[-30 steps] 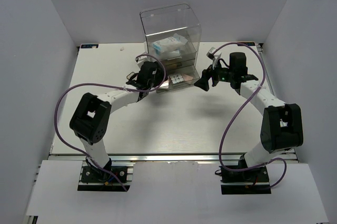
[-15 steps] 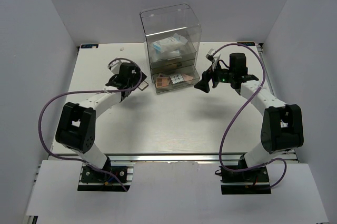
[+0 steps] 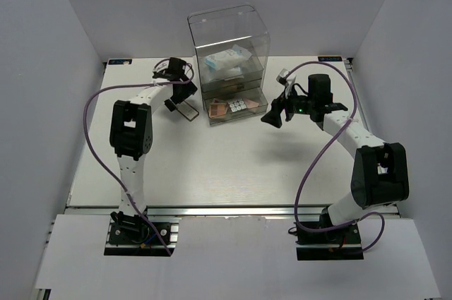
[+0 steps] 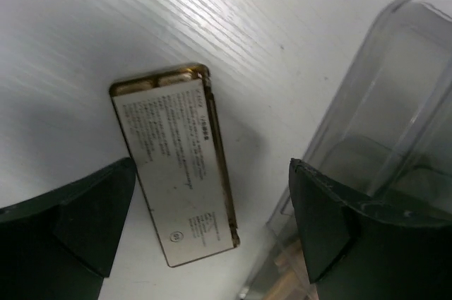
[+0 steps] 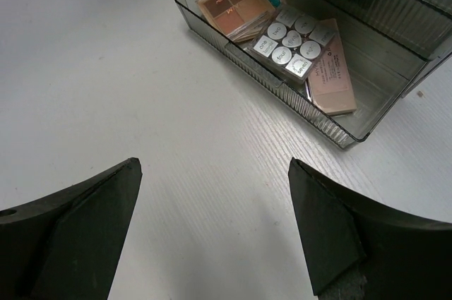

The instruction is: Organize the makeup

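Gold-rimmed flat case (image 4: 173, 152) lies just beside acrylic drawer box (image 4: 395, 102); left gripper (image 4: 212, 166) and right gripper (image 5: 214, 164) both wide. Thin edge may slip the pinch.

arms (image 3: 133, 183): white links, black joints | cables (image 3: 86, 115): purple, looping | fingers (image 5: 70, 236): black wedges

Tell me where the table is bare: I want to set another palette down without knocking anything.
Bare: the stretch of table in front of the open drawer, between the left arm and right arm. Crowded: beside the drawer box, where the flat case lies below the left fingers; the drawer is packed with palettes.
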Robot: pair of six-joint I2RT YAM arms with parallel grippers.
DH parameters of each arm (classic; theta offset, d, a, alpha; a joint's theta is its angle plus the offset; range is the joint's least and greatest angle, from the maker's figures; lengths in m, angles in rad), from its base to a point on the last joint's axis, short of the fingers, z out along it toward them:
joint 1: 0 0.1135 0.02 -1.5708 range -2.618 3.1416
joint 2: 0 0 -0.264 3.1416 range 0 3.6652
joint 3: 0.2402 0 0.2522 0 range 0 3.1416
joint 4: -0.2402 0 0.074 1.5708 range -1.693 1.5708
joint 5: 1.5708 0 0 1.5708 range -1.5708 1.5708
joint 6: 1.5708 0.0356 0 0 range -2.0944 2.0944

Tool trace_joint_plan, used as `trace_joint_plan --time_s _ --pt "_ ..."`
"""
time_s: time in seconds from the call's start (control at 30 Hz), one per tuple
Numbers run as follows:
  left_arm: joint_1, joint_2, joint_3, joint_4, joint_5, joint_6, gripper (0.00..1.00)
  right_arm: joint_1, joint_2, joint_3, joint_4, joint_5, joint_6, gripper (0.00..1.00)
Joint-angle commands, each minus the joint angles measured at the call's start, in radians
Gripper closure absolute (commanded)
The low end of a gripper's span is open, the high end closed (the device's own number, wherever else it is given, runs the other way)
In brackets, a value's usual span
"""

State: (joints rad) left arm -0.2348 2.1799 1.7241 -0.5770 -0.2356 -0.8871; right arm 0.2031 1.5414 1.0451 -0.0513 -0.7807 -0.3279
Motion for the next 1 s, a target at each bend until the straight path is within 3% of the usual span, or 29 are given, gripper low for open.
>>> trace_joint_plan --time_s 0.0,0.47,0.7,0.8,0.93,0.97 --pt "0.003 0.029 0.083 -0.193 0.002 0.019 0.02 -0.007 -0.04 -0.013 0.021 -0.003 -0.019 0.11" --pt "0.003 0.15 0.161 -0.359 0.016 0.026 0.04 -0.007 -0.041 -0.013 0.039 -0.003 -0.005 0.11" --pt "0.003 0.139 0.092 -0.368 0.012 0.04 0.17 -0.007 -0.06 -0.023 0.039 0.0 -0.003 0.11" --pt "0.003 0.092 -0.01 -0.324 0.013 0.039 0.25 -0.007 -0.066 -0.023 0.041 0.0 -0.003 0.11" --pt "0.018 -0.002 -0.226 -0.242 0.024 0.031 0.42 -0.007 -0.073 -0.023 0.039 -0.005 -0.007 0.11" --pt "0.022 -0.024 -0.26 -0.227 0.027 0.027 0.52 -0.007 -0.073 -0.025 0.039 -0.006 -0.01 0.11"
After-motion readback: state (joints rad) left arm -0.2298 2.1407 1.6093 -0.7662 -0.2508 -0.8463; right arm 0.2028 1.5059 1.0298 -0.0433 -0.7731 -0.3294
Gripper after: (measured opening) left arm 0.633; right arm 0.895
